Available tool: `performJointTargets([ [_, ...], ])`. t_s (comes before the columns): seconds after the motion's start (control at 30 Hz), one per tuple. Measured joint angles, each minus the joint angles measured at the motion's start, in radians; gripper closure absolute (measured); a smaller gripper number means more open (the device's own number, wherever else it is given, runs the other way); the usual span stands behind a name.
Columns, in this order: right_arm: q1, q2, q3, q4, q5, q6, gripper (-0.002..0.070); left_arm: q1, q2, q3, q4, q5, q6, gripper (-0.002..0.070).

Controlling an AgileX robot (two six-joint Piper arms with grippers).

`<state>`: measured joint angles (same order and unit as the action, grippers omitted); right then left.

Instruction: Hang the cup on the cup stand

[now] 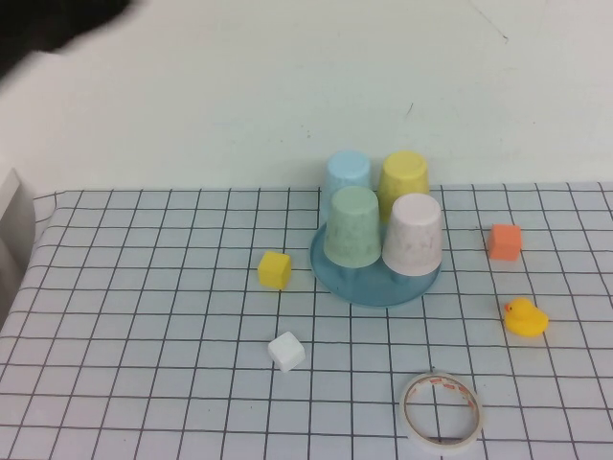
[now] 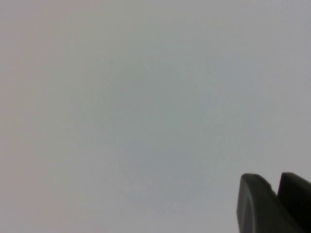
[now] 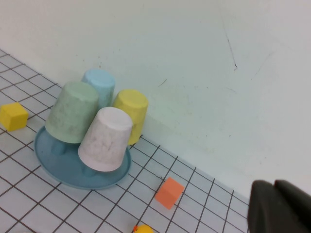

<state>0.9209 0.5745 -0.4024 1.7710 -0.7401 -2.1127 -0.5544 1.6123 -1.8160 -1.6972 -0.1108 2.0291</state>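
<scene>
White wall stands behind the checked table (image 1: 144,316), and near the middle of it sits the cup stand (image 1: 375,280). The pink cup (image 1: 414,235) is already upside down on the stand, at about 4 o'clock on the blue dish. A green cup (image 1: 351,226) is at 8 o'clock, a blue cup (image 1: 347,176) at 11 o'clock and a yellow cup (image 1: 403,179) at 1 o'clock.

Your left gripper (image 2: 276,204) is up high, facing only wall, and its jaws look nearly together, though just their tips show. Your right gripper (image 3: 282,206) is also pulled back, off past the orange block (image 1: 505,241); its jaws are shut and empty.

So the hanging looks done. Check that the pink cup sits straight on its peg and does not lean on the green one; they look very close. Keep both arms away so you do not bump the stand.
</scene>
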Motion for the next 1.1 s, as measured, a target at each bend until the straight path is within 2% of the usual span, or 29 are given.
performJointTargets([
  [0.13,0.000,0.000,0.000,0.000,0.000,0.000,0.0678,0.000,-0.147,0.077,-0.007,-0.077,0.128,0.0651],
  [0.33,0.000,0.000,0.000,0.000,0.000,0.000,0.0678,0.000,-0.378,0.250,-0.051,-0.305,0.316,0.0672],
  [0.57,0.000,0.000,0.000,0.000,0.002,0.000,0.0678,0.000,-0.564,0.394,-0.066,-0.515,0.311,0.0675],
  [1.0,0.000,0.000,0.000,0.000,0.006,0.000,0.0678,0.000,-0.654,0.451,-0.077,-0.600,0.293,0.0675],
  [1.1,0.000,0.000,0.000,0.000,0.009,0.000,0.0678,0.026,-0.674,0.473,-0.088,-0.609,0.293,0.0675],
])
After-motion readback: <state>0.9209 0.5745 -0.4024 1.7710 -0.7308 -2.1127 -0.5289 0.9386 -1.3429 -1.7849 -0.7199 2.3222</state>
